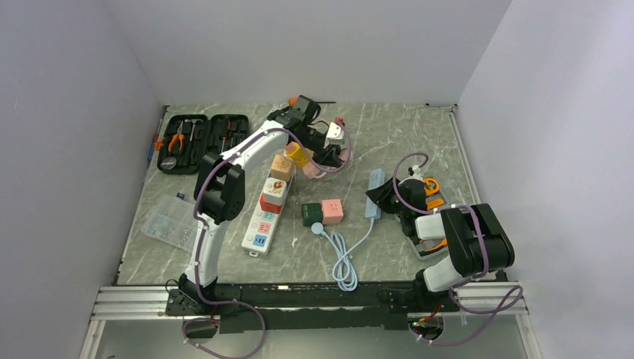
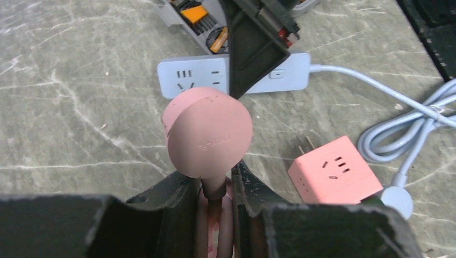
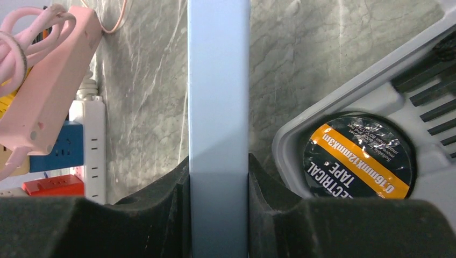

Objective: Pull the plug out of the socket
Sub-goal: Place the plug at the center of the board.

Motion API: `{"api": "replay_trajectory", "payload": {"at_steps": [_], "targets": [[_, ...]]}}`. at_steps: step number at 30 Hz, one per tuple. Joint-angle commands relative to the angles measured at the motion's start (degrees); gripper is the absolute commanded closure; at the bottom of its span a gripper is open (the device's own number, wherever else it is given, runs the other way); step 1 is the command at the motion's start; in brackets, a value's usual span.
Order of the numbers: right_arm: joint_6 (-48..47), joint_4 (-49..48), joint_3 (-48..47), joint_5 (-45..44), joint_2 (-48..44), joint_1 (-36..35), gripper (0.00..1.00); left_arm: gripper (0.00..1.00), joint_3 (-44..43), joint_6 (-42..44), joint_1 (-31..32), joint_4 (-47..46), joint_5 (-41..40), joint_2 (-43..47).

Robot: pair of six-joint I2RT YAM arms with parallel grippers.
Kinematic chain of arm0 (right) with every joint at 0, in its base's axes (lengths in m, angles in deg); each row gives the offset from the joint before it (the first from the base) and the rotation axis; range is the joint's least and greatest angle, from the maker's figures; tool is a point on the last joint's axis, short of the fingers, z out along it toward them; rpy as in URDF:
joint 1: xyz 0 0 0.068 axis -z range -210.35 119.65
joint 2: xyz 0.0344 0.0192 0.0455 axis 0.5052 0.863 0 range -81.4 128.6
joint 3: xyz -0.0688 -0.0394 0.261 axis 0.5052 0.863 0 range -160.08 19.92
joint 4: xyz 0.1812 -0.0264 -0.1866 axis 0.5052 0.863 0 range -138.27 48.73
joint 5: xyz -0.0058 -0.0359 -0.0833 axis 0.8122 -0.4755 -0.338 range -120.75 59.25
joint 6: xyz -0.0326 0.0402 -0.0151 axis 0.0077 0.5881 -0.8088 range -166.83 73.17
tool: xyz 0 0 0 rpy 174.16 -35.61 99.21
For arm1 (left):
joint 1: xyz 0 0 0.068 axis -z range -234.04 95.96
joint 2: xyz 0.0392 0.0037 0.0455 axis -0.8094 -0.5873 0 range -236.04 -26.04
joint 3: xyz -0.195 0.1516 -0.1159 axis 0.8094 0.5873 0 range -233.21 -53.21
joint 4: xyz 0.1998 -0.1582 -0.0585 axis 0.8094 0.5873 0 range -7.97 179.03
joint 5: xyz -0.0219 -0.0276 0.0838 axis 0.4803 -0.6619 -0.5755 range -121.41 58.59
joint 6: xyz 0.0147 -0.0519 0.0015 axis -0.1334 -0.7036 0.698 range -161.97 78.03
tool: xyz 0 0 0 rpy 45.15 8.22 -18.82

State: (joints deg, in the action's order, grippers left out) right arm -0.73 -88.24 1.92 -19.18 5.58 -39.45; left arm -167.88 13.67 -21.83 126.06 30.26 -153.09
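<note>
Left gripper (image 2: 215,188) is out at the far middle of the grey marbled table (image 1: 419,142), fingers clenched on the neck of the round pink plastic plug (image 2: 208,131), right where the pink cord (image 2: 207,228) leaves it. The plug is raised off the table with its disc back toward the wrist camera. No socket touches it that I can see, so I judge it already out and the pull itself done. Right gripper (image 3: 218,183) is low on the right side, fingers clamped across the narrow pale blue plastic power strip (image 2: 183,78), which lies on the table. The strip's visible outlets are bare; the rest are hidden behind the gripper. Plug and blue strip are well apart in the top view, though they overlap in the left wrist view. What you likely have left is putting the plug down cleanly. Lower it onto bare marble, not onto the pink cube adapter (image 2: 333,172) or the long white power strip loaded with coloured adapters (image 1: 263,224). Mind the cord: it loops under your wrist near the pink rectangular power strip (image 3: 48,80), and a quick swing could drag that along. Go slow, let the disc rest flat, then part the left fingers. Do not loosen the right fingers before that. The prong side is out of sight, so I cannot tell whether anything clings there.
</note>
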Motion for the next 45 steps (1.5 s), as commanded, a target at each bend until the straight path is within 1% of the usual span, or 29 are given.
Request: {"api": "replay_trajectory", "payload": {"at_steps": [1, 4, 6, 10, 12, 15, 18, 21, 23, 24, 27, 28, 30, 32, 33, 35, 36, 37, 40, 42, 45], "targets": [[-0.1, -1.9, -2.1, -0.8, -3.6, 0.0, 1.0, 1.0, 1.8, -9.8, 0.8, -13.2, -4.9, 3.7], [-0.9, 0.2, -2.8, -0.7, -5.3, 0.1, 1.0, 1.0, 3.6, -10.4, 2.2, -18.3, -16.2, 2.0], [-1.6, 1.9, -3.1, -0.7, -6.7, 0.1, 1.0, 1.0, 2.0, -9.4, 2.9, -18.2, -21.6, -0.5], [-3.5, 6.6, -3.8, -2.1, -10.5, 0.0, 0.94, 1.0, -5.1, -9.1, 3.8, -16.0, -27.0, -7.2], [-4.4, 8.6, -4.2, -3.3, -11.4, 0.0, 0.91, 1.0, -8.5, -10.8, 3.9, -17.3, -30.2, -10.0], [-4.9, 10.0, -5.1, -3.3, -11.1, 0.1, 0.9, 1.0, -11.7, -11.8, 4.4, -18.4, -34.0, -13.1], [-4.9, 10.7, -5.9, -2.7, -9.7, -0.2, 0.87, 0.99, -11.1, -11.3, 5.4, -20.4, -39.2, -14.3], [-4.9, 11.8, -6.9, -2.7, -8.5, -0.8, 0.81, 0.97, -7.5, -9.0, 6.6, -22.5, -44.0, -13.5], [-5.4, 13.1, -7.8, -3.4, -7.7, -1.7, 0.76, 0.88, -4.9, -8.4, 7.1, -24.4, -46.4, -12.8], [-5.5, 13.5, -8.1, -3.6, -7.3, -2.2, 0.73, 0.79, -4.1, -8.6, 7.2, -25.0, -47.5, -12.7], [-5.5, 15.2, -9.2, -3.6, -6.4, -3.0, 0.65, 0.39, -5.0, -10.0, 7.6, -24.3, -50.0, -13.3], [-5.7, 15.6, -9.5, -3.5, -6.2, -3.1, 0.62, 0.28, -5.8, -10.7, 7.6, -23.7, -50.6, -13.4], [-6.0, 16.7, -10.3, -3.6, -6.1, -3.4, 0.59, 0.2, -6.7, -11.8, 7.6, -22.6, -51.0, -13.0], [-6.3, 18.1, -11.0, -3.6, -6.2, -3.6, 0.56, 0.07, -6.4, -12.4, 7.6, -21.3, -50.5, -11.5], [-6.5, 19.0, -11.2, -3.8, -6.6, -3.6, 0.54, 0.01, -6.4, -12.9, 7.7, -19.6, -50.0, -10.4], [-7.1, 20.7, -11.5, -4.6, -7.8, -3.8, 0.46, 0.01, -6.2, -14.8, 7.7, -15.9, -48.7, -7.7], [-7.3, 21.6, -11.6, -5.1, -8.5, -3.9, 0.4, 0.01, -6.1, -15.7, 7.7, -13.4, -47.8, -5.3], [-7.6, 22.8, -11.8, -5.5, -9.3, -3.9, 0.37, 0.01, -5.9, -16.4, 7.8, -10.9, -47.1, -3.7], [-8.2, 27.2, -12.3, -8.3, -13.4, -4.3, 0.33, 0.01, -5.1, -18.7, 8.6, -2.7, -48.3, 2.2], [-8.9, 30.9, -12.6, -12.5, -18.1, -5.8, 0.32, 0.01, -5.5, -21.6, 9.0, 3.8, -50.4, 5.4], [-11.9, 36.7, -13.5, -21.4, -27.4, -13.2, 0.32, 0.01, -6.6, -24.5, 9.1, 12.7, -52.8, 9.4]]}}
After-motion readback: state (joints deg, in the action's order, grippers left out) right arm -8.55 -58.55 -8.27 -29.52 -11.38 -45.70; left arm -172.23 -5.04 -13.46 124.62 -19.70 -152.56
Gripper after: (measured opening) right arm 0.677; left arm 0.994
